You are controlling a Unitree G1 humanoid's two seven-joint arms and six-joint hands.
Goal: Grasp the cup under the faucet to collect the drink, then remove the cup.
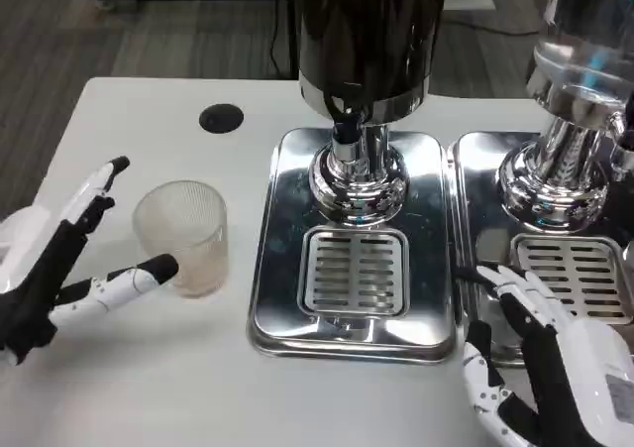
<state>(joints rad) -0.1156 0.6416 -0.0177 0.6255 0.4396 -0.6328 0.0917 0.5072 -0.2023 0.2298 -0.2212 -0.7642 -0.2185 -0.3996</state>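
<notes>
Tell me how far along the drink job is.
Nothing looks done: the cup stands on the table left of the dispenser, not on its drip grille. The left robot hand is open just left of it. The right robot hand waits open. Placing, filling and removing remain.

A single head view is looking steeply down from the robot's head or chest onto the white table (149, 388), facing forward towards the grey floor (59, 41) beyond its far edge. It is sitting close, cutting off the drink dispenser (362, 80) at the top edge and a second dispenser (580, 120) at the right edge.
</notes>
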